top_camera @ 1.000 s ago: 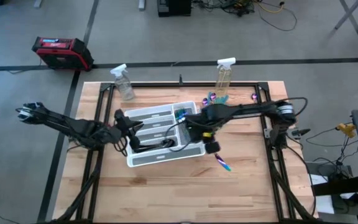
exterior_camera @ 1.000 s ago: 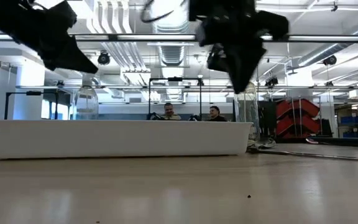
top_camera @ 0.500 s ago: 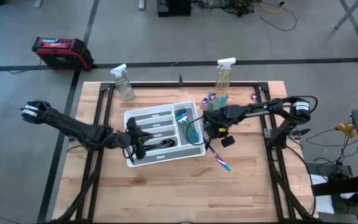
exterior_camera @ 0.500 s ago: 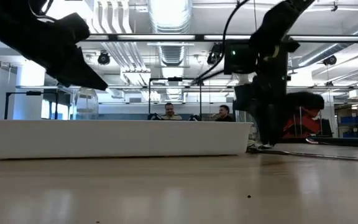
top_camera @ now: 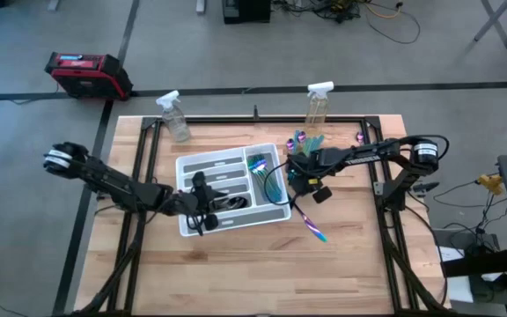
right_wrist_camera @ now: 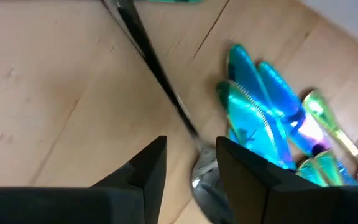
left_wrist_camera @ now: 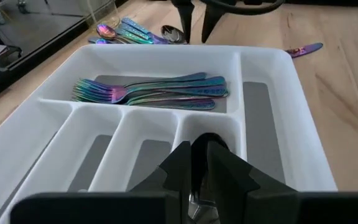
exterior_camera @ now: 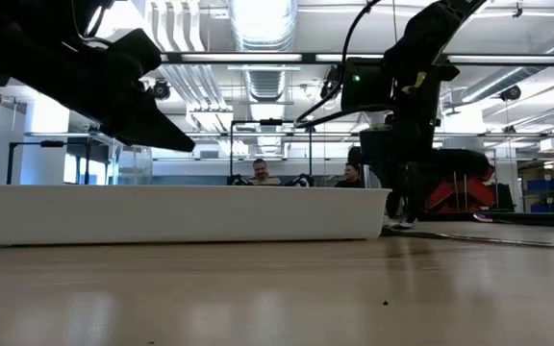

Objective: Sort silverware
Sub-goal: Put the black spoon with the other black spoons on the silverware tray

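Right wrist view: my right claw hangs open, astride a dark slim spoon whose long axis runs diagonally, iridescent teal knives just beside.

no readable text, labels or signs

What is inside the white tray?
The white tray holds a row of shiny rainbow forks in one long compartment. Other slots look empty, but the one partly covered by the left gripper holds black and silver utensils.
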### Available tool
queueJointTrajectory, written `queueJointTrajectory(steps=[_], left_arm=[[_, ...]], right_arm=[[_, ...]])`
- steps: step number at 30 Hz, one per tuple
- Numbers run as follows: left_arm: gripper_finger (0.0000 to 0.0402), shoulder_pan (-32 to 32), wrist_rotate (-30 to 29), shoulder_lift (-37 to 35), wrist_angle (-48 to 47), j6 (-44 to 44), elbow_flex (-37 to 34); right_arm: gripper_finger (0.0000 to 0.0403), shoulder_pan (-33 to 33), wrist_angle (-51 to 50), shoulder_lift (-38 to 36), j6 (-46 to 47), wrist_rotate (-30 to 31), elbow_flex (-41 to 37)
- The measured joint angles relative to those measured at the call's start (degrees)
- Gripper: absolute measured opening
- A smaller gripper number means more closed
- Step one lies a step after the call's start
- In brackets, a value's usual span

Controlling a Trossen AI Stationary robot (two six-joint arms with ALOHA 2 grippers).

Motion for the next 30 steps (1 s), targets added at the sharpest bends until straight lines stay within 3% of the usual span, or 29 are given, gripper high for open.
queueJointTrajectory(steps=[8, 15, 23, 30], left_arm=[[0.0039, 0.0, 0.0, 1.72, 1.15, -0.27, 0.0], [0.0039, 0.0, -0.02, 1.92, 2.85, -0.27, 0.0], [0.0039, 0.0, -0.35, 1.92, 11.82, 1.31, 0.02], [0.0039, 0.0, -0.48, 1.92, 13.29, 2.74, 0.23]], right_arm=[[0.0106, -0.45, 2.58, 3.12, -2.66, -0.04, -1.11], [0.0011, -0.45, 1.45, 4.01, 0.0, -2.59, -0.83], [0.0003, -0.21, -10.13, 2.83, 10.26, -3.23, 1.35], [0.0001, 1.89, -21.2, -3.19, 19.16, -2.85, 1.54]])
